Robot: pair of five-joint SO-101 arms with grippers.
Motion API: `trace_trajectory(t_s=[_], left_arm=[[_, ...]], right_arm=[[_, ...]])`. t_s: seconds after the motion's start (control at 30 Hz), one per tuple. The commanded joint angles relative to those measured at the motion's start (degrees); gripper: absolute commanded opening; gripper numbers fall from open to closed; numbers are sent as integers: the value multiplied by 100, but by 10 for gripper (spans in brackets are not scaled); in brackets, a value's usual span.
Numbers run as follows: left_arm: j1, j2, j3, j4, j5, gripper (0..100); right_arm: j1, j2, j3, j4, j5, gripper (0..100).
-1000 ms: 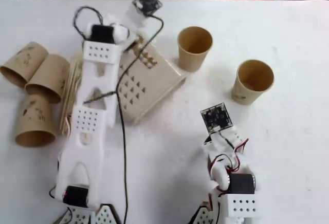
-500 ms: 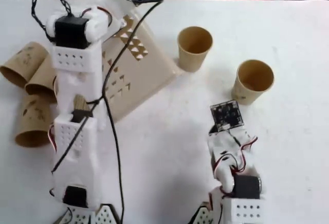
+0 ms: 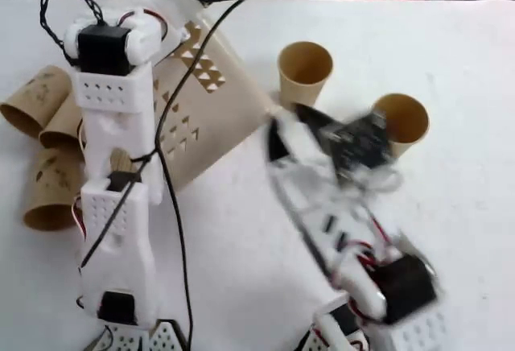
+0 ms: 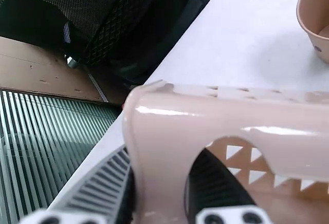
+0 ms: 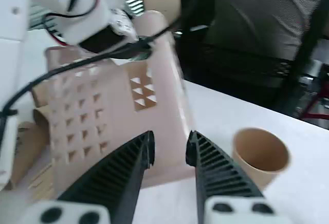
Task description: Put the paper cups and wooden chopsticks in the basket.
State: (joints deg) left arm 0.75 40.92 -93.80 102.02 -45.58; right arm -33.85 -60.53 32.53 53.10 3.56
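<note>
White table [image 3: 451,230], dark mesh chair [image 5: 247,18] beyond its far edge. Near the left edge, three paper cups [image 3: 52,190] on their sides, close together. Just beside them, chopsticks [image 3: 121,160], mostly hidden under the left arm [image 3: 121,206]. At the far edge, left gripper [image 4: 159,183] clenched on the rim of the basket [image 3: 201,117], one finger through the handle cutout, the other outside the wall. Holds the basket tilted, perforated side up. Close to the basket's right corner, right gripper [image 5: 169,149], fingers spread apart, grasping nothing, tips toward the basket wall. Just right of the basket, one upright cup [image 3: 304,73]. Toward the right edge, a second upright cup [image 3: 406,117], partly behind the right arm [image 3: 354,230].
</note>
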Motion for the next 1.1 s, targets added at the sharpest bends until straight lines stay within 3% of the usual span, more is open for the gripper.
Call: trace_trajectory(t_s=[0.0, 0.23, 0.37, 0.73, 1.07], left_arm=[[-40, -444, -18, 18, 105, 59], [13, -453, 484, -9, 105, 59], [84, -505, 475, 0, 105, 59], [391, -462, 571, 26, 378, 63], [866, -453, 1512, -9, 431, 61]], right_arm=[[-435, 664, 97, -980, -114, 112], [-426, 1305, 1829, -3697, -114, 112], [-435, 1710, 2497, -4453, -114, 112], [110, 2501, 3015, -4567, -114, 112], [576, 2607, 3059, -4541, -114, 112]])
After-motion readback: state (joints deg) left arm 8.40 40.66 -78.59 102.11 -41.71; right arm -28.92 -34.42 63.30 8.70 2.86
